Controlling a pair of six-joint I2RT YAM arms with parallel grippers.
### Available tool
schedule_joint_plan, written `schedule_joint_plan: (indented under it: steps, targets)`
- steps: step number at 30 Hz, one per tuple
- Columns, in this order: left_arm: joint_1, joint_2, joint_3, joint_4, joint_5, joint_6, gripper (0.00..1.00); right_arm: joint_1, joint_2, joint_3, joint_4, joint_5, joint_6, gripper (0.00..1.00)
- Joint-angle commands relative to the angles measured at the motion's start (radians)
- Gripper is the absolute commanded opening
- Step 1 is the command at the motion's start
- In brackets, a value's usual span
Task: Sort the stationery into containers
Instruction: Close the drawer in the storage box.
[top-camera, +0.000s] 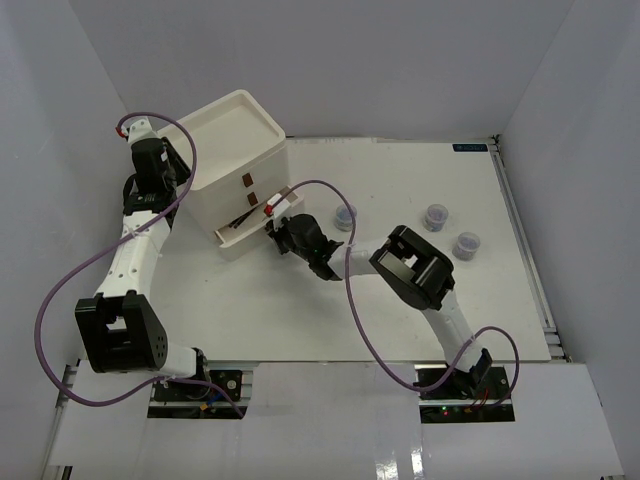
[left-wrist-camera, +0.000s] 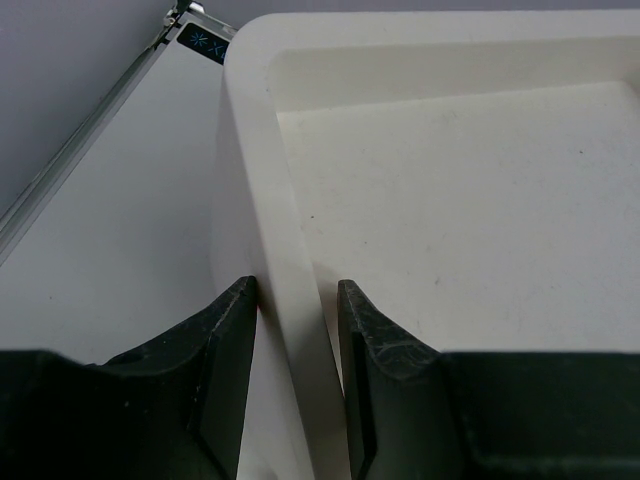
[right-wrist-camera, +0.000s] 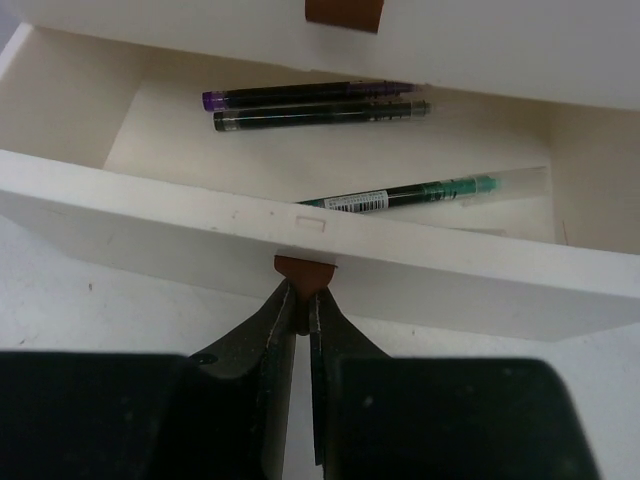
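The white drawer unit (top-camera: 235, 140) stands at the back left, its bottom drawer (right-wrist-camera: 150, 190) pulled out. Inside that drawer lie three pens: a purple one (right-wrist-camera: 310, 94), a black one (right-wrist-camera: 320, 115) and a green one (right-wrist-camera: 405, 192). My right gripper (right-wrist-camera: 303, 292) is shut on the drawer's small brown handle (right-wrist-camera: 303, 267); in the top view it is the right gripper (top-camera: 283, 232) at the drawer front. My left gripper (left-wrist-camera: 297, 290) is shut on the rim wall (left-wrist-camera: 285, 230) of the unit's tray top, one finger on each side. Three clear jars (top-camera: 345, 217) (top-camera: 435, 216) (top-camera: 466, 246) stand on the table to the right.
The brown handle (right-wrist-camera: 343, 12) of the drawer above shows just over the open one. White walls enclose the table, and a metal rail (top-camera: 520, 230) runs along its right edge. The right arm's purple cable (top-camera: 350, 300) loops over the table's middle.
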Motion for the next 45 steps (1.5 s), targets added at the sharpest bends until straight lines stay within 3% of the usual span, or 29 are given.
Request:
schedule_joint_plan:
  steps: [1,15,22,24,27,29,33,38,45]
  targets:
    - [-0.022,0.016,-0.022,-0.074,0.159,0.004,0.00,-0.010,0.035,0.101,0.127,-0.020,-0.048,0.13]
    - [-0.013,0.024,-0.017,-0.077,0.220,-0.005,0.00,-0.035,0.214,0.369,0.134,-0.070,-0.054,0.27]
    - [-0.006,0.019,-0.017,-0.076,0.239,-0.011,0.00,-0.038,0.227,0.368,0.183,-0.066,-0.053,0.38]
    - [-0.006,0.021,-0.017,-0.074,0.245,-0.013,0.00,-0.041,0.222,0.359,0.192,-0.066,-0.053,0.47]
    - [0.007,0.024,-0.016,-0.074,0.254,-0.016,0.00,-0.041,0.194,0.317,0.212,-0.060,-0.060,0.52]
    - [0.018,0.016,-0.016,-0.074,0.268,-0.020,0.06,-0.040,0.135,0.236,0.236,-0.057,-0.067,0.53]
    - [0.056,-0.005,-0.017,-0.063,0.308,-0.033,0.28,-0.041,-0.014,0.022,0.293,-0.020,-0.082,0.56]
    - [0.087,-0.041,0.003,-0.063,0.357,-0.047,0.44,-0.043,-0.273,-0.239,0.308,0.029,-0.094,0.67]
    - [0.084,-0.084,0.073,-0.091,0.349,-0.042,0.72,-0.043,-0.597,-0.454,0.125,0.077,-0.116,0.84]
